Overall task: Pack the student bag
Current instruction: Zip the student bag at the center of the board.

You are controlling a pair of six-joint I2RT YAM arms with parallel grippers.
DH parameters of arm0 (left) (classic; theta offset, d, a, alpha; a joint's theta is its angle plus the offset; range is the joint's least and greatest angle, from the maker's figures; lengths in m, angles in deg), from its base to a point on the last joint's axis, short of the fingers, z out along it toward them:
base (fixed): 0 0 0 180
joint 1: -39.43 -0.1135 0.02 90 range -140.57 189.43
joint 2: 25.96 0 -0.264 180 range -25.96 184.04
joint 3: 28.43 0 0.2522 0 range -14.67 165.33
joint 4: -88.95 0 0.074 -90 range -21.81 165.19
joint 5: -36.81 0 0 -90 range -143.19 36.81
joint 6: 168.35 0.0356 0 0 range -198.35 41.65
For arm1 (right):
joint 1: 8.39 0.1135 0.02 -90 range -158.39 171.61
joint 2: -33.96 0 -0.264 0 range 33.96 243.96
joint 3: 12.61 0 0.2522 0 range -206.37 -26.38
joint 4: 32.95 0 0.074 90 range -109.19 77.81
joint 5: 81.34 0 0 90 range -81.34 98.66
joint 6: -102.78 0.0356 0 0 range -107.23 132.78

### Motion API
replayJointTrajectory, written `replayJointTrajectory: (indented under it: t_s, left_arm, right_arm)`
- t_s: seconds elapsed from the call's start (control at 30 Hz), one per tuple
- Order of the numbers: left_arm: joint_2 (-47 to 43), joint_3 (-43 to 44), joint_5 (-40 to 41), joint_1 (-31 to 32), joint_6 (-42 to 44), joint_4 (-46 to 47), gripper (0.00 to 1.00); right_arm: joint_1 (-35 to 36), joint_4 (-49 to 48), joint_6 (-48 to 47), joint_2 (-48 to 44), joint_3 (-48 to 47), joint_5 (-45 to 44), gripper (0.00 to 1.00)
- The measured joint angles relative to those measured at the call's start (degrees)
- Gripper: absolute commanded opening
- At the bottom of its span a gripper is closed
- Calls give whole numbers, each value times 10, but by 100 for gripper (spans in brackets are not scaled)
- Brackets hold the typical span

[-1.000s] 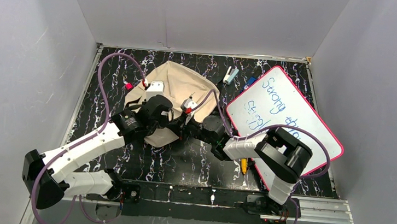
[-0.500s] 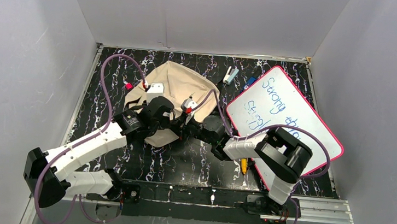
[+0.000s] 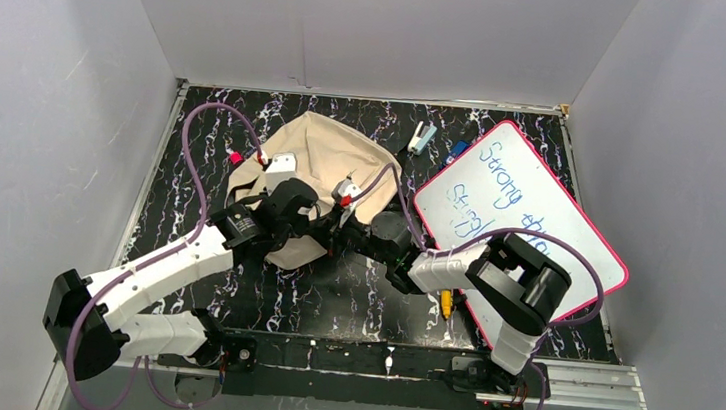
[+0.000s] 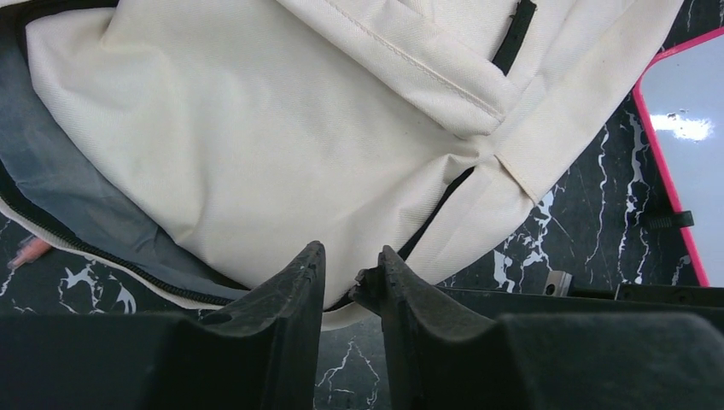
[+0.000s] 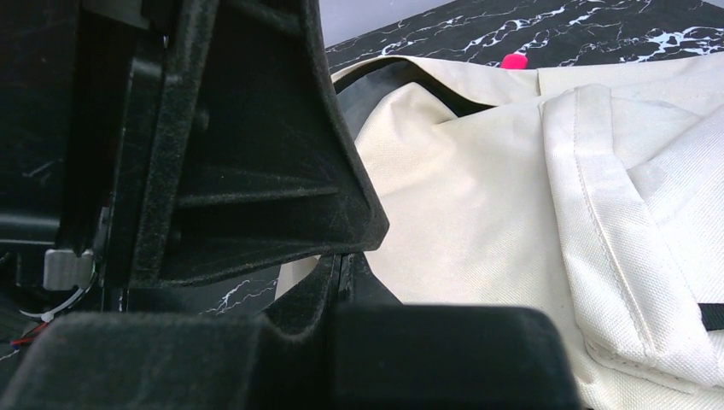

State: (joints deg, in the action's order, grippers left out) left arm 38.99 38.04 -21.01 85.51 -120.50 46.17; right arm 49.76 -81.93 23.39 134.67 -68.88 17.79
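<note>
The beige student bag lies flat at the back middle of the table. Its grey lining shows behind the black zipper. My left gripper is at the bag's near edge. In the left wrist view the left gripper has a narrow gap between its jaws, with the bag's hem beyond it. My right gripper meets it from the right. In the right wrist view the right gripper has its tips pressed together against the bag. Nothing shows between them.
The pink-framed whiteboard lies to the right of the bag, under the right arm. A small white and blue item and a blue pen lie at the back. A yellow item lies near the whiteboard's front corner. A pink item lies beside the bag's opening.
The left arm has shifted slightly. Both grippers stay together at the bag's near edge.
</note>
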Motion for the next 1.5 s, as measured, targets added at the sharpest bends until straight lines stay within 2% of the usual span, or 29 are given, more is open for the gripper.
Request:
replayJointTrajectory:
  t_s: [0.2, 0.23, 0.27, 0.37, 0.47, 0.6, 0.77, 0.9, 1.0, 1.07, 1.17, 1.4, 1.5]
  left_arm:
    - [6, -7, -1, 0, -10, 21, 0]
    - [8, -7, -2, 0, -11, 24, 0]
    - [9, -7, -2, 1, -12, 26, 0]
    - [11, -7, -3, 1, -14, 29, 0]
    - [11, -13, -2, 1, -12, 30, 0]
    - [11, -23, -3, 1, -3, 28, 0]
    - [20, -24, -12, 1, 19, 27, 0]
    - [30, -24, -16, 1, 28, 26, 0]
    - [28, -24, -15, 1, 27, 26, 0]
    - [24, -24, -13, 1, 24, 26, 0]
    - [14, -24, -10, 1, 20, 26, 0]
    - [4, -24, -10, 1, 15, 26, 0]
    - [4, -24, -11, 1, 14, 26, 0]
  right_arm:
    - [0, 0, 2, 0, 0, 0, 0]
    - [0, 0, 2, 0, 0, -1, 0]
    - [0, 0, 2, 0, 0, -1, 6]
    - [0, 0, 4, -1, 3, -3, 35]
    - [0, 0, 0, -15, 15, -5, 47]
    - [0, 25, -33, -70, 40, -4, 55]
    - [0, 113, -143, -164, 49, 0, 63]
    - [0, 183, -224, -196, 49, -3, 65]
    - [0, 233, -224, -197, 49, -23, 66]
    - [0, 259, -190, -199, 49, -44, 68]
    - [0, 290, -90, -212, 49, -93, 73]
    - [-2, 449, 322, -235, 34, -239, 79]
    - [-3, 467, 462, -237, 43, -266, 85]
